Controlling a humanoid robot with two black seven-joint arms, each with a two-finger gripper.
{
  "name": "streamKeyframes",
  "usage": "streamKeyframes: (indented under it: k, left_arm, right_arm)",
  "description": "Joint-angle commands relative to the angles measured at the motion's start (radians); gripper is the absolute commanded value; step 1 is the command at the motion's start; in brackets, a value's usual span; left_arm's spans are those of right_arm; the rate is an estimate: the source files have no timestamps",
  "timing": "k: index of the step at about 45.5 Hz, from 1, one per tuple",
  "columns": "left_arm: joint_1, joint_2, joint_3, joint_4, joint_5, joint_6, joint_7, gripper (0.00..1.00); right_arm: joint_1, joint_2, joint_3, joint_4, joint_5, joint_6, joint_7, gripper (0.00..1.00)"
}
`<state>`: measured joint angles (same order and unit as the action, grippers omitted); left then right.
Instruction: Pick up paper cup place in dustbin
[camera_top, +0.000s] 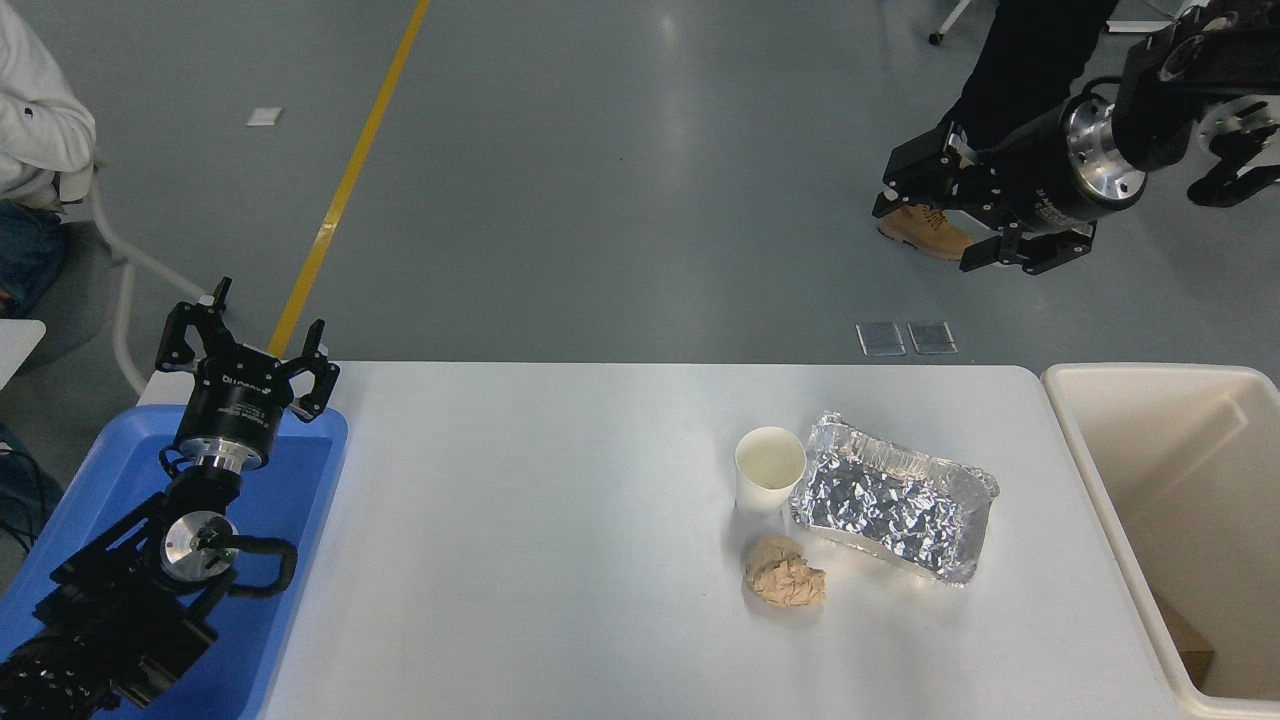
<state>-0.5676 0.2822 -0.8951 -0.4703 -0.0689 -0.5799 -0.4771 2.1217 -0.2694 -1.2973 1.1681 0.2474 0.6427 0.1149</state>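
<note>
A small white paper cup (770, 470) stands upright on the white table (560, 560), touching the left end of a crinkled foil tray (893, 496). The cream dustbin (1180, 520) sits off the table's right edge. My right gripper (925, 215) hangs open and empty in the air beyond the table's far edge, well above and to the right of the cup. My left gripper (245, 345) is parked open over the blue tray at the lower left.
A crumpled tan paper ball (785, 582) lies just in front of the cup. A shallow blue tray (300, 470) lies under the left arm. A seated person in white is at the top left. Another person's leg and boot (925, 230) are behind my right gripper.
</note>
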Motion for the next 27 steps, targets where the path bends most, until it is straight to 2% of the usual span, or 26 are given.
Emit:
streamKeyframes:
  k: [1,27]
  left_arm:
    - [0.0,0.0,0.001,-0.001,0.0,0.0,0.0,0.99]
    - [0.0,0.0,0.001,-0.001,0.0,0.0,0.0,0.99]
  right_arm:
    - [-0.029,0.07,-0.004,0.036,-0.014,-0.035,-0.001,1.0]
    - [-0.322,0.257,0.087,-0.025,-0.013,-0.244,0.0,1.0]
